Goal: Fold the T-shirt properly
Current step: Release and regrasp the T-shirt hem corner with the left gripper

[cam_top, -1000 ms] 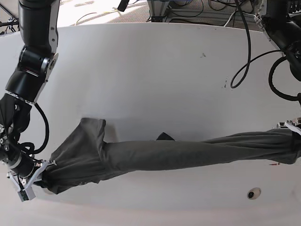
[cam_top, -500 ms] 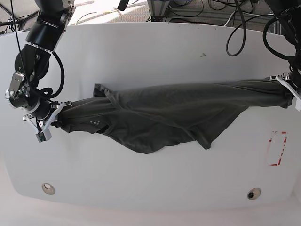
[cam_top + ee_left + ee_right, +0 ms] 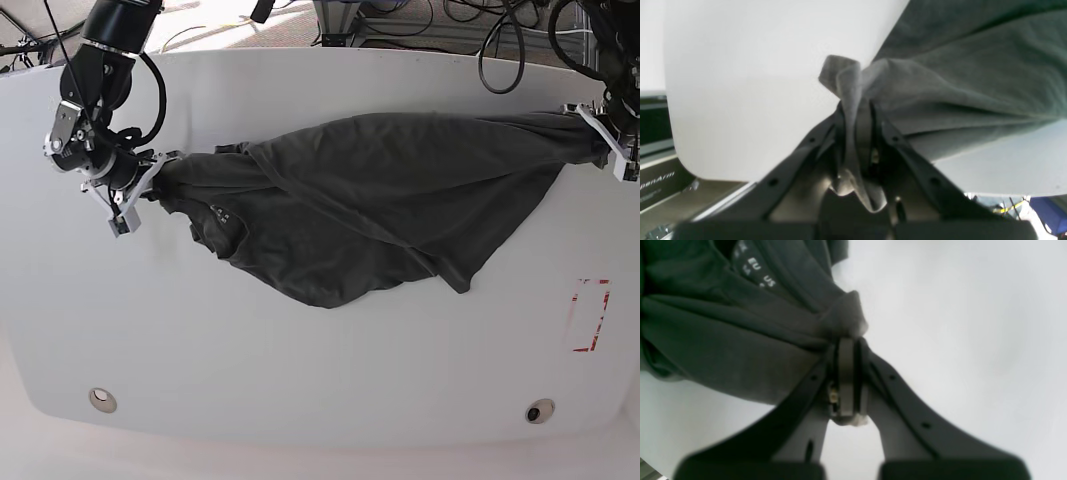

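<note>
Left tool (image 3: 598, 128), right tool (image 3: 140, 180) each clamped on one T-shirt (image 3: 380, 200); one white table (image 3: 330, 380)

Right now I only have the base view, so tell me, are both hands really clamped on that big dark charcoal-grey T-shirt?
Observer: Yes for the left hand. Its wrist view shows a bunched fold of the dark charcoal-grey T-shirt pinched between the fingers, with a tail of cloth hanging out behind them.
Operator: And the right one?
Observer: The right hand is shut too, with a wad of cloth gripped at the fingertips.
Operator: Which end of the shirt is that?
Observer: Its wrist view shows small white size lettering printed on the cloth just beside the grip. I cannot say more from that.
</note>
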`<state>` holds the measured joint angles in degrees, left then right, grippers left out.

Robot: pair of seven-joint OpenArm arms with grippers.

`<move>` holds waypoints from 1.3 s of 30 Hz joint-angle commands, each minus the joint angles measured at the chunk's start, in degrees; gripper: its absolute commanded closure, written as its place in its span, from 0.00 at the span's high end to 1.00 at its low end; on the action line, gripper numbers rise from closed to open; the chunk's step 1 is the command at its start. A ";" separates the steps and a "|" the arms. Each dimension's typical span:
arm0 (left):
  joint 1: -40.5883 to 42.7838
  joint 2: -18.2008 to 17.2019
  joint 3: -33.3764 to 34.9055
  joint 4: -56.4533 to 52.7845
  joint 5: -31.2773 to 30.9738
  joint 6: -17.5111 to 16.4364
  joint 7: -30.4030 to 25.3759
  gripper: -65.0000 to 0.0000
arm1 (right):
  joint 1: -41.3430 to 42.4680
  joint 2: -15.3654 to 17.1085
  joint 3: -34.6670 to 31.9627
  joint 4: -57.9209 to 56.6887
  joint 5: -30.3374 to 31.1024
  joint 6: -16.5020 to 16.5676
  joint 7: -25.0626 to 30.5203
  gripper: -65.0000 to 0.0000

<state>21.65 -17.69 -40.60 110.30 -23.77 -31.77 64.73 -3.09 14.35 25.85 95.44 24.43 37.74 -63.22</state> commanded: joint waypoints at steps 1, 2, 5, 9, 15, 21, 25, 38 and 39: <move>-0.33 -1.25 1.70 0.86 -0.63 -0.01 -0.69 0.16 | 0.59 -0.24 0.31 3.33 0.94 0.20 1.11 0.00; 0.02 -1.25 2.58 0.86 -0.63 -0.01 -0.60 0.26 | 0.06 -0.77 0.31 4.47 0.94 0.20 1.11 0.00; 1.34 -1.34 3.37 0.86 -0.89 -0.01 -0.51 0.54 | -0.56 -1.47 0.31 6.14 0.94 0.20 1.11 0.00; 1.34 -1.25 3.46 1.22 -1.24 -1.15 -0.51 0.81 | -0.47 -2.26 0.22 6.58 0.85 0.20 1.11 0.00; -1.56 -1.43 3.19 1.30 -4.32 -8.23 -0.51 0.82 | -0.03 -2.26 0.22 6.32 0.85 0.11 1.11 0.00; -13.34 -0.55 5.92 -2.04 -0.36 -3.88 -0.69 0.82 | 0.15 -2.26 0.22 6.23 0.67 0.11 1.11 0.00; -23.28 -0.11 12.42 -9.42 4.38 -2.47 -0.95 0.82 | 0.24 -2.26 0.22 6.23 0.85 -0.07 1.11 0.00; -42.70 1.65 23.94 -39.14 15.55 -2.74 -13.17 0.82 | 0.24 -3.84 0.22 5.70 0.76 -0.07 2.34 0.00; -43.32 1.65 24.82 -40.63 15.55 -2.82 -13.87 0.82 | 0.24 -3.84 0.22 5.53 0.85 -0.07 2.69 0.00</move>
<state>-19.40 -15.09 -16.58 71.02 -7.70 -34.52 52.97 -3.66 9.85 25.91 100.40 24.14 37.52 -62.85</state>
